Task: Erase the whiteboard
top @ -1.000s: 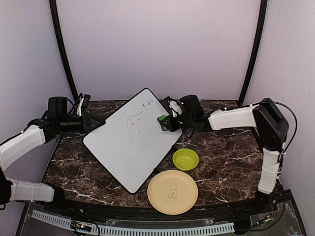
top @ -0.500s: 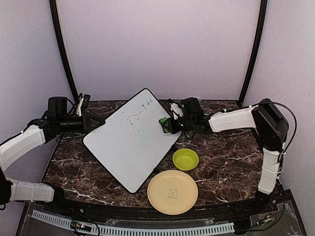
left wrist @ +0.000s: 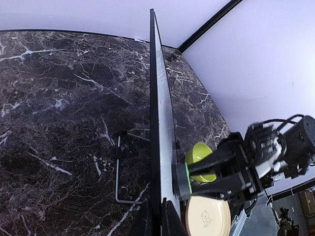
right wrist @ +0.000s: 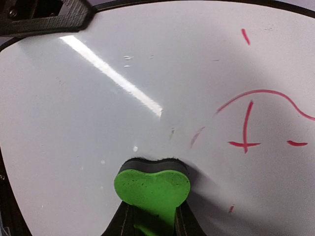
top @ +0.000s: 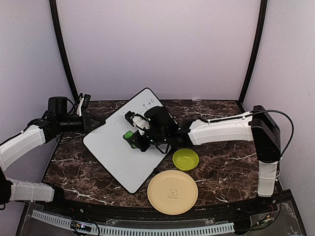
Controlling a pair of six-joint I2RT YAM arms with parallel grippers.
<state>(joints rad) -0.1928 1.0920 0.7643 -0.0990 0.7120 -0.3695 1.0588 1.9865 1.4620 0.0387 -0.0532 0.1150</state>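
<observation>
Right end effector (right wrist: pixel 151 222) is clamped on a green eraser (right wrist: pixel 151 184), whose dark felt face presses flat against the board (top: pixel 115 152); the right arm rises by the right wall, bends at the elbow, and its white forearm runs level and leftward across the tabletop (top: pixel 231 157), passing just behind the bowl (top: pixel 185 159); the wrist ends over the board's middle. Left end effector (left wrist: pixel 158 223) is closed on the board's black rim, one finger on each face; that arm comes in from the left, forearm angled up and wrist pointing right, at the board's left corner.

The board sits left of centre, turned diamond-wise and tipped off the tabletop; the left wrist view shows it edge-on, with a wire stand (left wrist: pixel 119 172) behind it. Its far corner points at the back wall; its near corner lies near the plate (top: pixel 172 191). Red marks (right wrist: pixel 251 123) sit to the right of the eraser, apart from it, toward the far corner; bare white board spreads to the eraser's left and toward the near corner. The bowl stands just beside the plate's far rim, with dark marble showing to their right.
</observation>
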